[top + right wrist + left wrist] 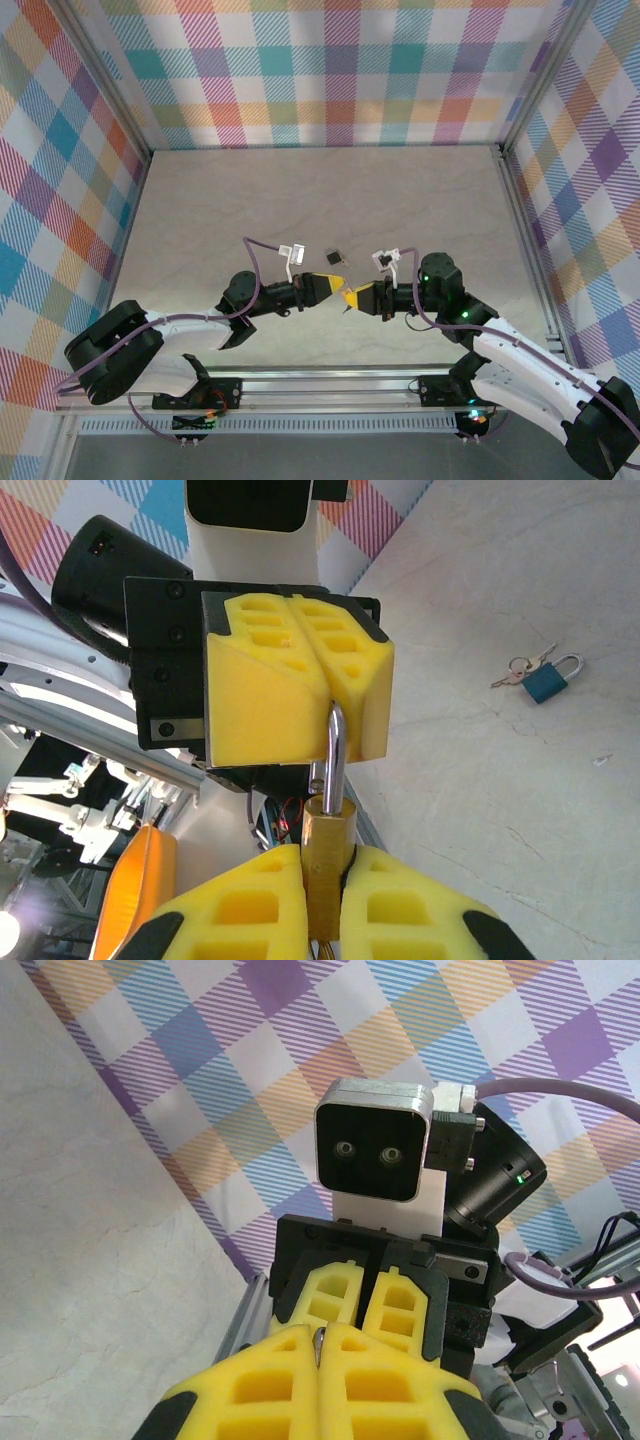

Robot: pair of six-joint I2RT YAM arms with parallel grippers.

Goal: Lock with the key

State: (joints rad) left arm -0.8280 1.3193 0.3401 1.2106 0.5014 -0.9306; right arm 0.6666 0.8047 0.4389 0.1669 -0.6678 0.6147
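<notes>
A pale, marbled table (250, 200) sits inside walls (350, 70) covered in bright plaid cloth. From above, the two arms reach in from the near edge and meet near the middle of the table. The left gripper (328, 288) and right gripper (352, 297) stand tip to tip, yellow pads facing each other. Just beyond them the lock (335, 258) lies on the table as a small dark speck, clear of both grippers and touched by neither. Its details are too small to read from here.

In the left wrist view, the left gripper's pads are pressed together at the bottom of the frame, with a thin sliver of bright metal nipped in the seam between them. The right gripper faces it head-on, its pads also closed, with its wrist camera above.

In the right wrist view, the right gripper is clamped on a brass padlock (325, 830), which stands upright between the pads. Its steel shackle (337, 750) rises straight into the seam of the left gripper's clenched pads above. Off to the right, well apart from the grippers, the lock shows as a blue body lying flat on the table. The key (520, 670) is silver, hangs on a small ring and rests just beside the lock's body.
</notes>
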